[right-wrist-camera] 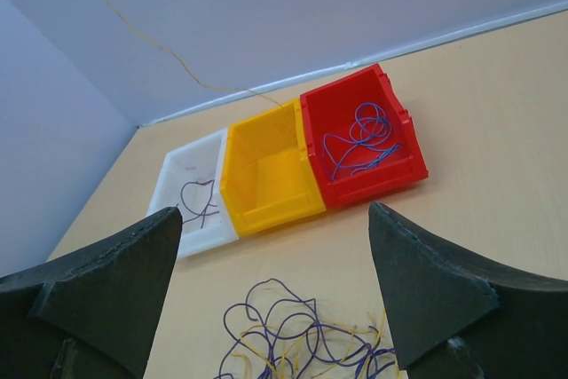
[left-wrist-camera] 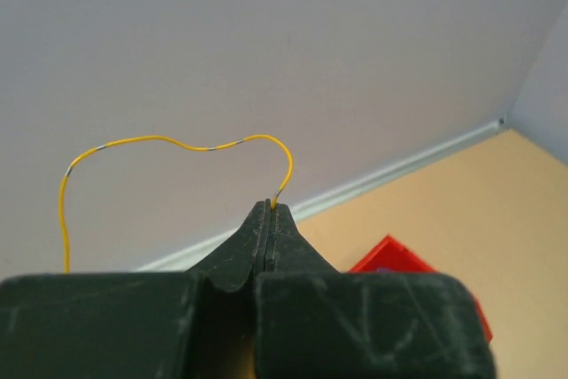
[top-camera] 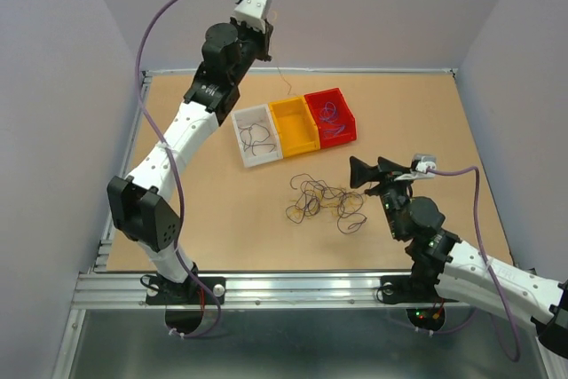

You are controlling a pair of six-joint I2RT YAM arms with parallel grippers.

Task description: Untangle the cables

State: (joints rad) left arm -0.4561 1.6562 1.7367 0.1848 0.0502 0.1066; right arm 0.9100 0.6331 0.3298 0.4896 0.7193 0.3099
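The cables (top-camera: 324, 201) lie as a loose tangle of purple, yellow and dark wires on the table's middle; they also show at the bottom of the right wrist view (right-wrist-camera: 302, 348). My left gripper (top-camera: 264, 40) is raised high at the back, above the bins. It is shut on one yellow wire (left-wrist-camera: 177, 141), which loops up from the closed fingertips (left-wrist-camera: 269, 206). The same wire shows as a thin hanging line in the right wrist view (right-wrist-camera: 151, 42). My right gripper (top-camera: 359, 175) is open and empty, just right of the tangle, its fingers (right-wrist-camera: 426, 281) spread wide above it.
Three small bins stand in a row behind the tangle: a white bin (top-camera: 256, 135) with dark wires, a yellow bin (top-camera: 295, 124), and a red bin (top-camera: 330, 117) with purple wires. Walls close the table at the back and both sides.
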